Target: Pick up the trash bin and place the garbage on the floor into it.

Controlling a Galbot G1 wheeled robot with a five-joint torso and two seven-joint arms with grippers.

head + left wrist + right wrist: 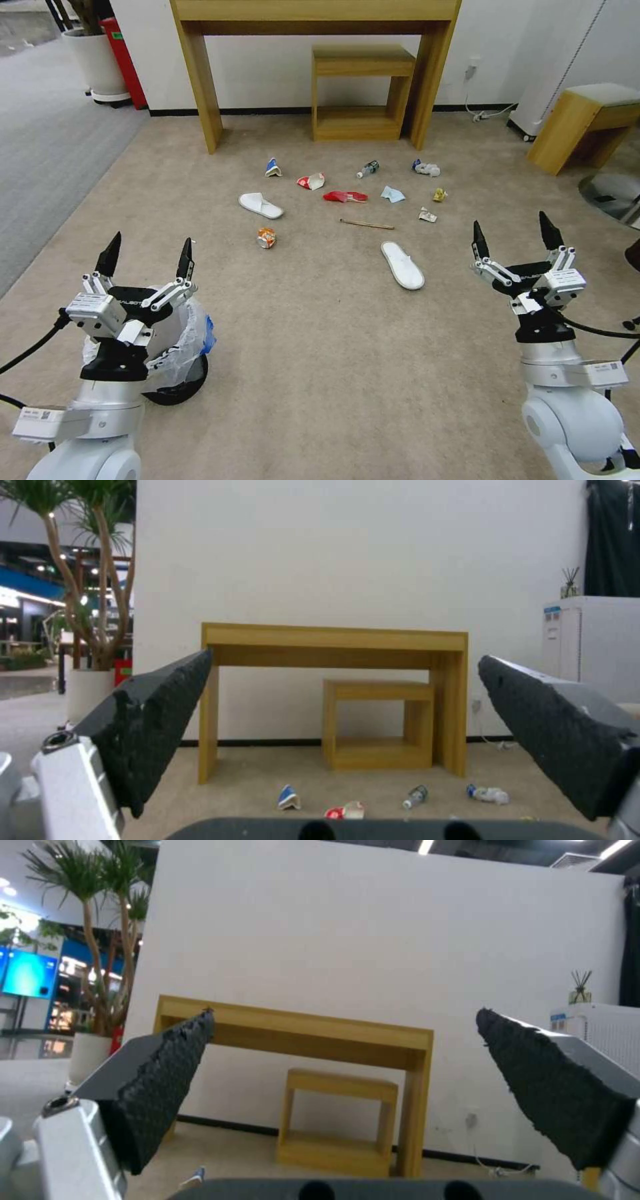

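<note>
Holding both arms raised ahead of me, nothing grasped. My left gripper [148, 253] hangs with its black fingers spread wide, directly above the small round black trash bin [179, 363] lined with a crinkly whitish plastic bag, blue patch at its rim; the bin stands on the beige short-pile carpet floor [320, 373] at my near left, partly hidden under that wrist. My right gripper [513, 237] is likewise spread apart and empty, out on the right, well clear of the bin. Garbage lies scattered ahead, in front of the tall light wooden desk [313, 20]: one white slipper [261, 205] toward the left, another white slipper [402, 265] nearer me, a crushed red-and-white paper bowl [311, 181], a small clear plastic bottle [367, 169], a pale blue face mask [393, 195], a red wrapper [345, 196], a thin wooden stick [367, 225], an orange crumpled scrap [266, 237]. My read: still at step one, bin not picked up, no litter collected. Next move calls for lowering the left gripper to the bin's rim and closing on it; the loose bag may bunch between the fingers, so I'd aim for the hard edge
</note>
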